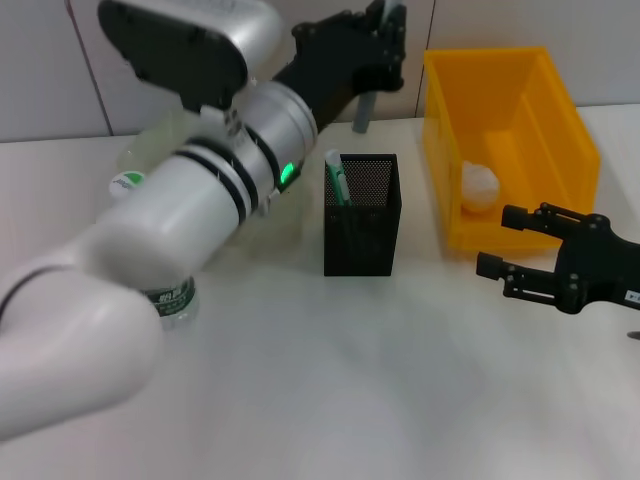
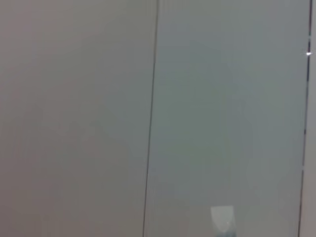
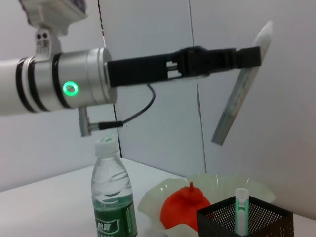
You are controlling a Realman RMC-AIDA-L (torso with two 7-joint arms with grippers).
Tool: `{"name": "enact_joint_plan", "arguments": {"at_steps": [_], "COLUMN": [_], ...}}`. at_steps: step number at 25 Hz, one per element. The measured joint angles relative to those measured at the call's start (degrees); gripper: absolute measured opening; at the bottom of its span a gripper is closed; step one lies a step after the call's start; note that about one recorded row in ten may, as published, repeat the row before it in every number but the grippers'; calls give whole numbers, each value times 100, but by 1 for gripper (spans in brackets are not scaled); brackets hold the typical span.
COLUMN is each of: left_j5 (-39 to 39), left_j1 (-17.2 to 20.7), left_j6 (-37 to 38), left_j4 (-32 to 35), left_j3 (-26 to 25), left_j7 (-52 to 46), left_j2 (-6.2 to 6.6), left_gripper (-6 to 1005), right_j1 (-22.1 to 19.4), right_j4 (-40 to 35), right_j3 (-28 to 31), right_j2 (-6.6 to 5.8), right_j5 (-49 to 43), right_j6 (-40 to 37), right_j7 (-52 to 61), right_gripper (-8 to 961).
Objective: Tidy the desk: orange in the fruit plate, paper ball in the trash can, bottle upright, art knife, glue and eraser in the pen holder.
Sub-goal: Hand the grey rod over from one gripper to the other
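Note:
My left gripper (image 1: 388, 30) is raised above and behind the black mesh pen holder (image 1: 362, 215), shut on the grey glue (image 1: 361, 112), which hangs tilted; the right wrist view shows the same grip on the glue (image 3: 240, 96). The mint-green art knife (image 1: 335, 178) stands in the pen holder. The paper ball (image 1: 478, 185) lies in the yellow trash can (image 1: 520, 95). The bottle (image 3: 112, 197) stands upright. The orange (image 3: 183, 207) rests in the pale green fruit plate (image 3: 224, 181). My right gripper (image 1: 500, 243) hovers open and holds nothing in front of the trash can. The eraser is out of view.
My left arm (image 1: 190, 230) crosses the left half of the head view and hides most of the bottle (image 1: 172, 300) and the fruit plate. The left wrist view shows only the wall panels (image 2: 222, 108) behind the desk and the glue's pale tip at the bottom edge. Bare white desk (image 1: 380, 380) lies in front of the pen holder.

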Motion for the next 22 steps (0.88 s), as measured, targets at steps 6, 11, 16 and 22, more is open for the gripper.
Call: {"name": "enact_joint_plan", "arguments": {"at_steps": [6,11,16,22], "left_j5": [-45,-111,-288,-722], "left_j1": [29,-22,57,-81], "left_j6": [436,1377,1638,2336], "left_j4": [290,504,737,839], "left_j3": [-613,-1417,-1709,-2388], "left_j7": [2,7,16,152], "left_j2": [23,22,92,148], "left_gripper": [147,147,147,147], "right_j1": [-5,-14,-31,-2], "right_j4": [-25,-25,-73,-106], "right_j3": [0,0,0,0], "right_j2": [2,2,5,1], "right_j5": [-99,-111,-112,-120], "right_j6": [0,-1,-1,-1], "right_j7": [-10,-11,-73,-109], "right_gripper": [775,774,775,775]}}
